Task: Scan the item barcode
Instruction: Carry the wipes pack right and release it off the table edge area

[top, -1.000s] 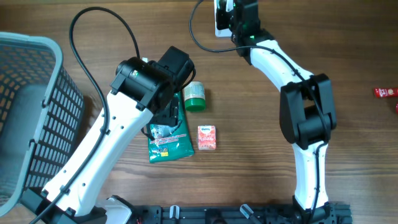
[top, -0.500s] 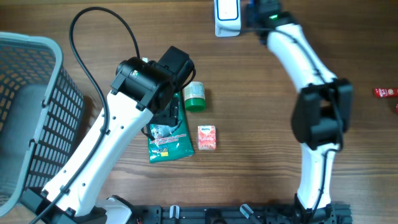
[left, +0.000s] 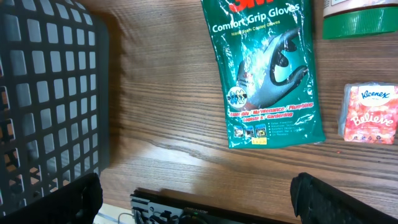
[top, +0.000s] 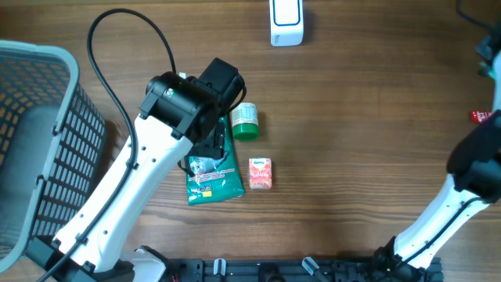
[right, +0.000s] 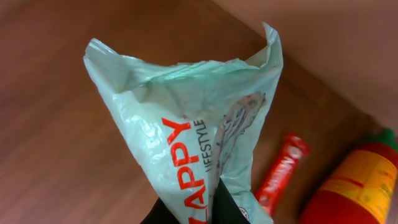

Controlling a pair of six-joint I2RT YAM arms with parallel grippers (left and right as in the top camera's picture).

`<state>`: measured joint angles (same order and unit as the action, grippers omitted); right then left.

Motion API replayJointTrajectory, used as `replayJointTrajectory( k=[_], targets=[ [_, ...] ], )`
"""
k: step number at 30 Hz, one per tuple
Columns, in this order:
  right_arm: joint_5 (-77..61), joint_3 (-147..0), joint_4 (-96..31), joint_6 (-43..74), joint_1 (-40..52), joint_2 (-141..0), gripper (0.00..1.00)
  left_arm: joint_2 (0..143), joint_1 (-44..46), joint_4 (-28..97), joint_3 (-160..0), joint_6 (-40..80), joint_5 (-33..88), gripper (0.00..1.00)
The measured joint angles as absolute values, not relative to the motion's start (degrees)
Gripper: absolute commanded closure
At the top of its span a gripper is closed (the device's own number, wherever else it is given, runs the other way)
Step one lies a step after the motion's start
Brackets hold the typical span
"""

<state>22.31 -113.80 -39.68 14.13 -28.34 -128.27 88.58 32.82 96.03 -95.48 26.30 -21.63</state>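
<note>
One pale green packet (right: 186, 124) pinched in the right claw (right: 210, 208), above a wooden table (top: 352, 172).
The right claw's fingers are pressed together on one end of the crinkled plastic packet, which carries red lettering and is held up off the table. A red sachet (right: 283, 171) and a red bottle (right: 354, 186) with a green cap show blurred beneath it. Seen from overhead, this claw and its packet sit past the right edge, well apart from the white scanner (top: 286, 22) at the table's far edge. The left claw (left: 199, 199) is spread wide and empty, hovering above a green glove packet (left: 267, 68). A green-lidded jar (top: 245, 121) and a pink tissue pack (top: 260, 173) lie just beside that packet. A grey basket (top: 47, 70) stands at the left.
</note>
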Motion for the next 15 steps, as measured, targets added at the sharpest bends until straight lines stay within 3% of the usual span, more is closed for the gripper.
replayJointTrajectory(
  k=[1,4,5,7,9,15],
  targets=[
    [21.80,-113.80,-40.03,14.20,-29.74,-129.16,0.95,88.58,32.82,96.03,-95.48,26.30,-21.63,0.00],
    [20.36,-113.71,-42.15,15.11,-33.76,-132.25,0.65,88.58,32.82,96.03,-95.48,26.30,-21.63,0.00],
    [20.14,-113.65,-43.16,15.92,-34.83,-133.05,0.41,88.58,32.82,96.03,-95.48,26.30,-21.63,0.00],
    [19.68,-113.60,-43.97,16.88,-36.07,-133.51,0.25,88.58,32.82,96.03,-95.48,26.30,-21.63,0.00],
    [18.81,-113.60,-43.94,16.86,-36.45,-133.49,0.01,88.58,32.82,96.03,-95.48,26.30,-21.61,0.00],
    [0.64,-113.60,-45.84,17.78,-35.86,-129.95,0.00,88.58,32.82,96.03,-95.48,26.30,-21.63,0.00]
  ],
)
